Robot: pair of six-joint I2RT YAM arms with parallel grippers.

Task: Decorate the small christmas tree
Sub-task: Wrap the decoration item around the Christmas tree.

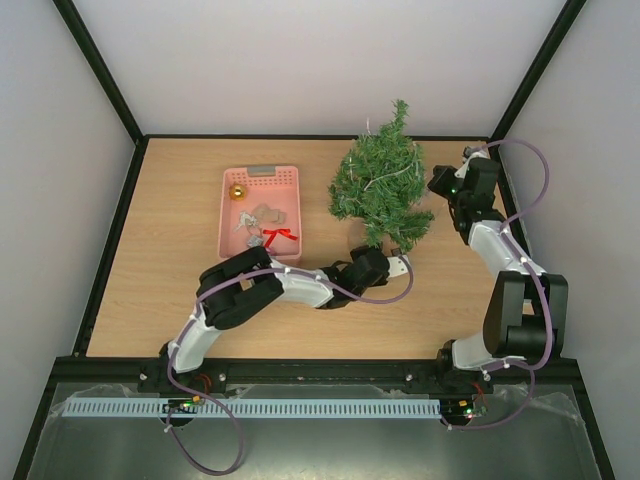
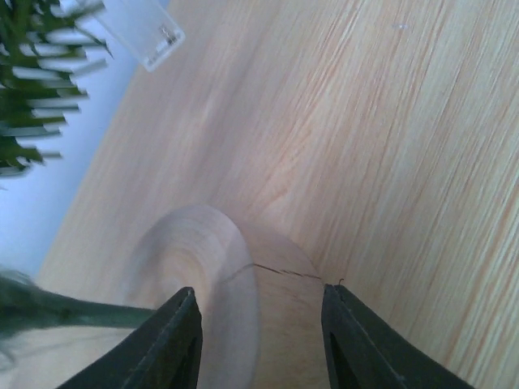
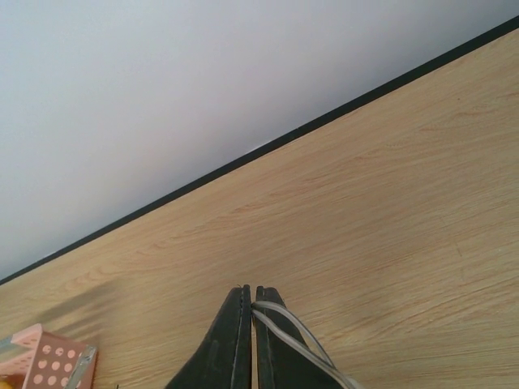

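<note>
Two arms rise from the near edge of the worktop. The left gripper lies low, right of the worktop's middle. Its jaws are spread either side of the round wooden foot of the small christmas tree. One finger covers part of the foot's top face and the other sits at its rim, where rim meets worktop. Whether they press on it cannot be told. Both fingers are cut off at the bottom of the wrist view. A blurred green stem leaves the foot. Beyond it lies a clear tag, out of focus.

From above, branches hide the foot. The tree stands in the far right part of the worktop, with pale strands across its needles. Left of it and apart, near the far edge, a pink basket holds a gold ball, a red bow and silvery bits too small to make out.

Just beside the tree, toward the far right corner, is the right gripper. Its jaws are pressed together, pinching a thin pale cord that runs out of view.
</note>
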